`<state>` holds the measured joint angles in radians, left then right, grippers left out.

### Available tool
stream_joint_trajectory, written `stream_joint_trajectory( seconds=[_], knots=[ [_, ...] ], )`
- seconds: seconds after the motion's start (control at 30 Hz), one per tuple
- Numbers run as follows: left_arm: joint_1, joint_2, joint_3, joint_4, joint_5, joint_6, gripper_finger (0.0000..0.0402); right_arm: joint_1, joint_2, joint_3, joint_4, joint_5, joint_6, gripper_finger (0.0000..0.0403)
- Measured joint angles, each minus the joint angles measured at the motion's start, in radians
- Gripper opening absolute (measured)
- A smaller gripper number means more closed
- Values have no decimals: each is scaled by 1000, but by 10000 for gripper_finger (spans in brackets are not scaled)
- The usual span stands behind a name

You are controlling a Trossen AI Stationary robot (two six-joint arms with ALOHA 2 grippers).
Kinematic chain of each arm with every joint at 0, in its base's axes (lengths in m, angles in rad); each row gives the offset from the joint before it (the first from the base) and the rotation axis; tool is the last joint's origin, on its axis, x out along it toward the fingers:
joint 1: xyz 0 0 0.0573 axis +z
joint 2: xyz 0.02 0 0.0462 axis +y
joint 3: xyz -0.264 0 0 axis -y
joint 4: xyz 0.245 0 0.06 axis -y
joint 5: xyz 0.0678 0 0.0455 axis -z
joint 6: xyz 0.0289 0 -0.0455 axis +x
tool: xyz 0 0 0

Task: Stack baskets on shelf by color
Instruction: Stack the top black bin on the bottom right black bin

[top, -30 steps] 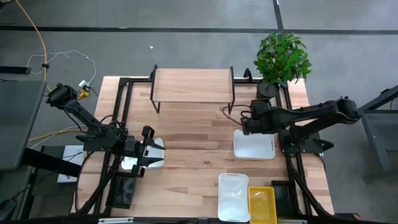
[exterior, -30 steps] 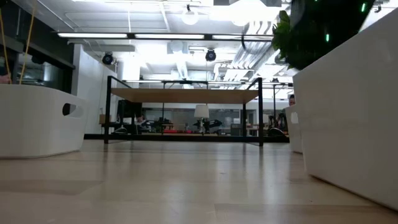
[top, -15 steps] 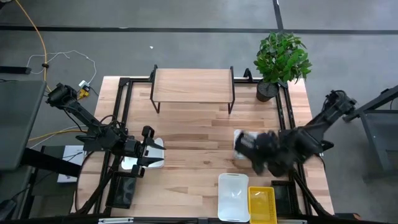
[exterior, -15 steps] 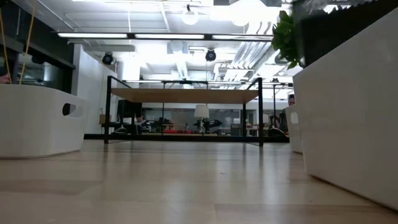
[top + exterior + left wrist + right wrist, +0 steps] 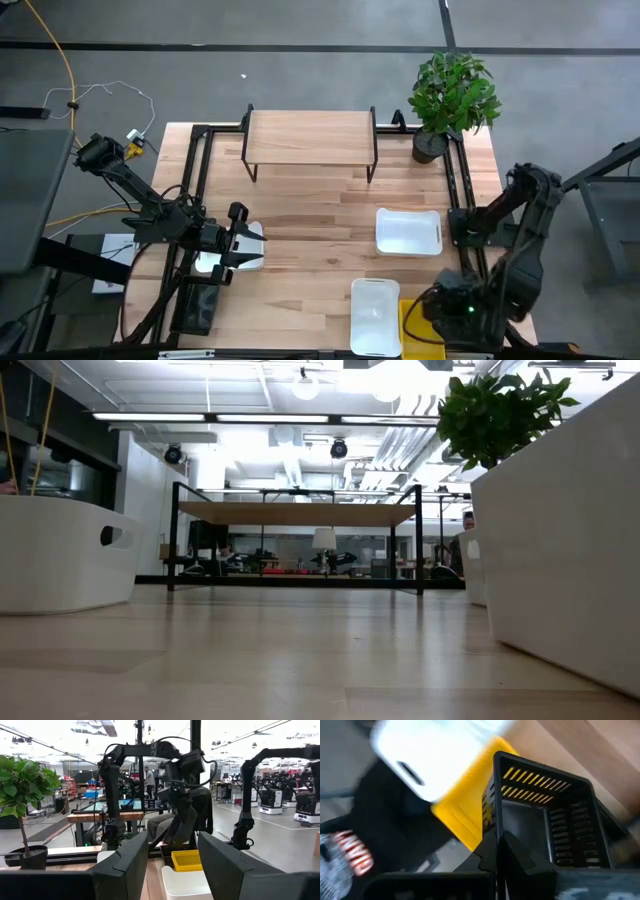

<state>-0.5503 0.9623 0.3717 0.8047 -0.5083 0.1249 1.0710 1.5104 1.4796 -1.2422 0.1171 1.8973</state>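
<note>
My left gripper (image 5: 243, 243) hovers open at the table's left side over a white basket (image 5: 254, 234). In the left wrist view its fingers (image 5: 125, 865) stand partly apart. My right gripper (image 5: 430, 306) is low at the near right corner, shut, just above the yellow basket (image 5: 420, 330), which shows blurred in the right wrist view (image 5: 465, 795). A second white basket (image 5: 375, 316) lies beside the yellow one. A third white basket (image 5: 408, 232) rests flat at right centre. The shelf (image 5: 310, 138) stands bare at the far edge, and the low view shows it too (image 5: 295, 513). My left gripper is over the white basket at the left, and the arm covers that spot. I cannot tell whether the fingers touch it. My right gripper holds a black basket by its rim.
A potted plant (image 5: 455, 92) stands at the far right corner beside the shelf. Black frame rails (image 5: 200, 180) run along both table sides. Bare wood lies between the shelf and the baskets. In the low view, white basket walls (image 5: 570, 550) stand close on the right and left.
My right arm has swung from above the white basket at right centre toward the table's near edge and folded down. Its gripper now points at the yellow basket in the near right corner. The black basket has moved with my right gripper; the other baskets have stayed where they were.
</note>
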Motion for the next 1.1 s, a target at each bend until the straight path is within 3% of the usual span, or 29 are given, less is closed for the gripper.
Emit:
stream_joint_trajectory(
  seconds=[0.17, 0.33, 0.5, 0.8, 1.1],
  knots=[
    [0, 0, 0, 0, 0, 0, 161, 4, 146, 265, -316, -123, 220, 0],
    [0, 0, 0, 0, 0, 1, 161, -6, 231, 328, -320, -160, 259, 0],
    [0, 0, 0, 1, 0, 1, 161, -30, 282, 282, -327, -292, 325, 0],
    [0, 0, 0, 2, 1, -1, 161, -30, 309, 142, -323, -244, 422, 0],
    [0, 0, 0, 2, 1, 16, 161, -46, 311, 24, -241, -232, 421, 0]
  ],
)
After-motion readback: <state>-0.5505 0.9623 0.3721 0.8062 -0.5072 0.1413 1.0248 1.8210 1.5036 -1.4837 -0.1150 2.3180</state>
